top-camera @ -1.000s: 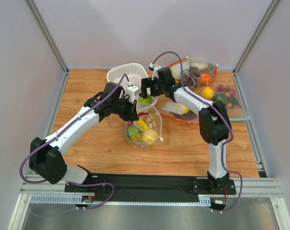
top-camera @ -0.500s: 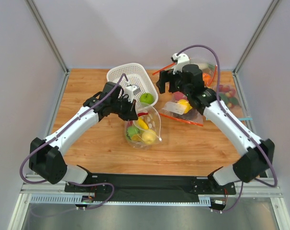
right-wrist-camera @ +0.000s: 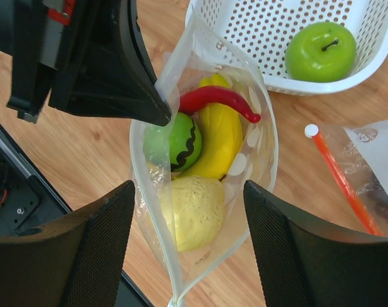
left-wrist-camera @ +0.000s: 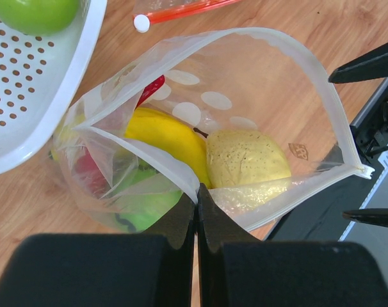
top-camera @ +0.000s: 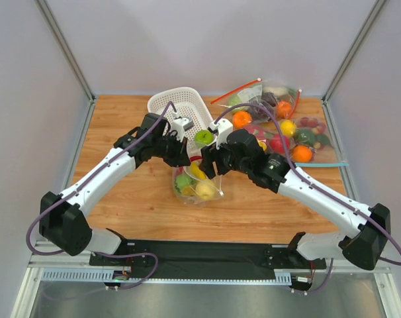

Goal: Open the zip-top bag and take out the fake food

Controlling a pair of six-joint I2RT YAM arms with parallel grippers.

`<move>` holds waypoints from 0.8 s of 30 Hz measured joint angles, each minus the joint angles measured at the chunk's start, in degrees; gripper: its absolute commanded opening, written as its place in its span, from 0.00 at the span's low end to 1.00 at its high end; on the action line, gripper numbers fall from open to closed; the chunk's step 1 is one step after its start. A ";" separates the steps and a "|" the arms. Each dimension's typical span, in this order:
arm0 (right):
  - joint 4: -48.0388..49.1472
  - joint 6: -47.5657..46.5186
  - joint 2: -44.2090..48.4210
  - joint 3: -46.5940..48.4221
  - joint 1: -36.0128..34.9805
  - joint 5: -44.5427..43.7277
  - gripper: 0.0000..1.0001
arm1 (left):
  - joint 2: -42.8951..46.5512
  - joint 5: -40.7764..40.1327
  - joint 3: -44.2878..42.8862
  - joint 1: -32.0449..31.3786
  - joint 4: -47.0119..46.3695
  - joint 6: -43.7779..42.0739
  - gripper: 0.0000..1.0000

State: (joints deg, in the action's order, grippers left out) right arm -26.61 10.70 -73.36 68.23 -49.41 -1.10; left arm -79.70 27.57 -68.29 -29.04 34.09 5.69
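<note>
Left gripper [left-wrist-camera: 196, 195] clenched on near rim of bag [left-wrist-camera: 290, 89], holding mouth agape. Right gripper [right-wrist-camera: 186, 192] released, jaws part open, hovering over bag mouth. Bag rests on table [top-camera: 121, 112] between arms, just beside basket [right-wrist-camera: 258, 25]. Inside bag: banana [right-wrist-camera: 219, 137], chili [right-wrist-camera: 216, 99] across banana's top, small striped watermelon, yellow fruit [right-wrist-camera: 191, 211]. Green apple [right-wrist-camera: 320, 51] lies in basket. Other bags [top-camera: 286, 126], filled, at table's far right.

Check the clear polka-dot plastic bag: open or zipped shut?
Open. The clear polka-dot plastic bag gapes wide in both wrist views, the left gripper pinching its rim; yellow banana, red chili pepper, yellowish round fruit visible inside.
</note>
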 measured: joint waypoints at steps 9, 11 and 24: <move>0.61 1.90 -3.23 -0.42 -0.07 0.13 0.56 | 0.42 0.24 0.00 0.00 0.00 -0.02 0.00; 0.70 2.05 -4.50 -0.42 -0.07 0.68 0.55 | 0.46 0.39 0.00 0.00 0.00 0.00 0.00; -1.01 2.56 -11.28 0.39 -3.02 -5.64 0.55 | 0.46 0.85 0.00 0.00 0.00 0.00 0.00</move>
State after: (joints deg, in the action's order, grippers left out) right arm -27.62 13.26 -84.64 68.62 -52.42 -6.74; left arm -79.24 28.42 -68.29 -29.04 34.09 5.69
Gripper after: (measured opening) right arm 0.541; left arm 0.006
